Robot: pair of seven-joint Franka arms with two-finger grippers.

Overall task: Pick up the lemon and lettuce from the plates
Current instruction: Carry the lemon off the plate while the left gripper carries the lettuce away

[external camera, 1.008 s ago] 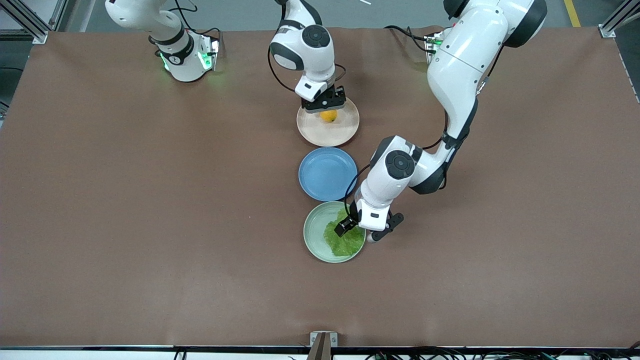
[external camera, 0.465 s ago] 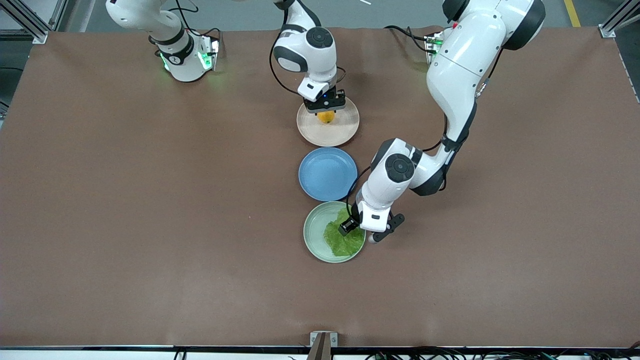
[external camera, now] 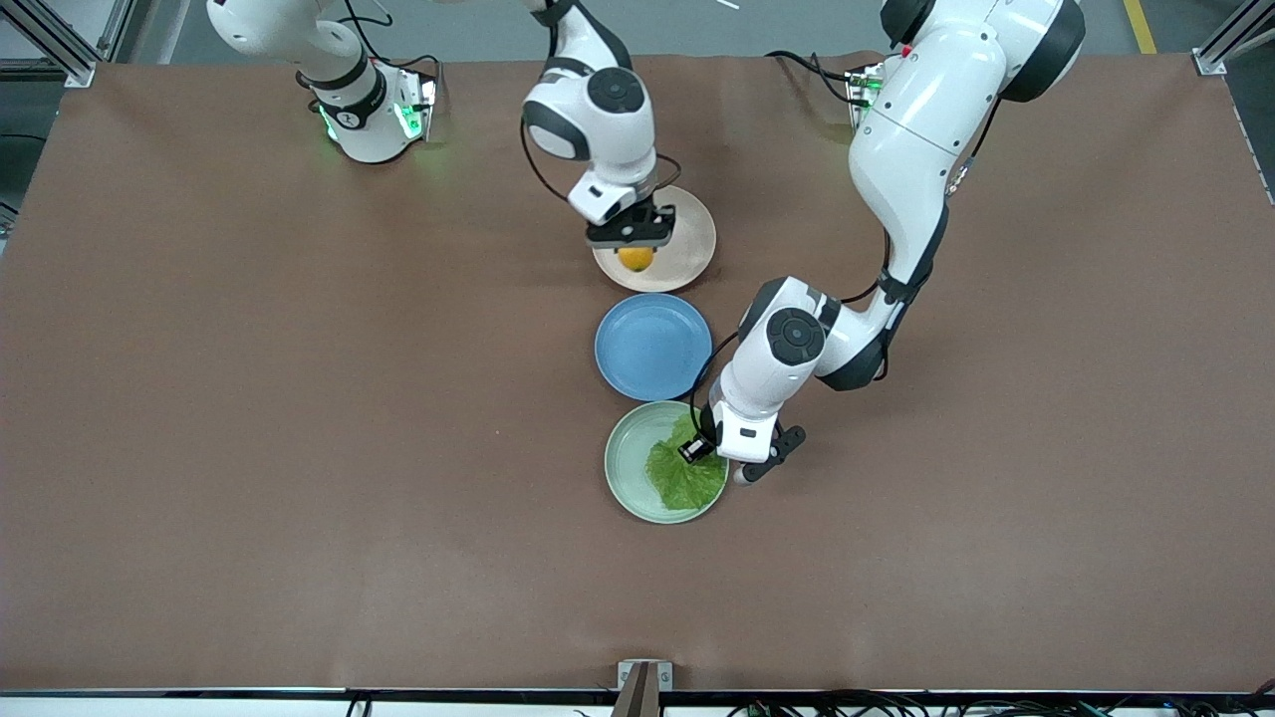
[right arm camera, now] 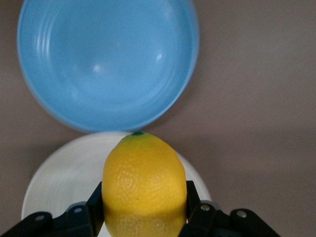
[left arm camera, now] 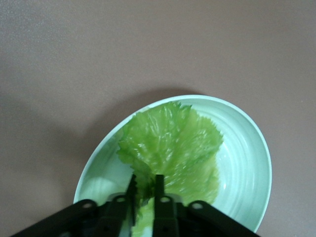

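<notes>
While both arms reach out from their bases along the far edge of the brown matte surface point(external camera: 299, 418), each bends down over its own plate near the middle. The right arm folds at the elbow and points its wrist steeply down, so the right gripper point(external camera: 635, 249) hangs over the round beige-pink plate point(external camera: 687, 261), a little off its centre toward the front camera. Its fingers point(right arm camera: 94, 205) are clamped on the small oval yellow-orange lemon point(right arm camera: 144, 185), which they hold up off the plate; the wrist view shows the fruit between the two pads with the pale plate under it.

The left arm stretches farther, its forearm sloping down toward the near edge. The left gripper point(left arm camera: 144, 190) sits at the rim of the round pale mint-green plate point(left arm camera: 247, 163) on the side toward the left arm's end. Its fingers point(left arm camera: 159, 185) are drawn close together, pinching the paler stem end of the crinkled, ruffled green lettuce leaf point(left arm camera: 170, 148). The rest of the leaf lies spread in the plate.

A round blue plate point(external camera: 652, 346) lies between the other two plates, just beside each, nearer to the front camera than the beige-pink plate and farther than the mint-green one. In the right wrist view it shows just past the lemon. The three plates form a short line running from the far edge toward the near edge.
</notes>
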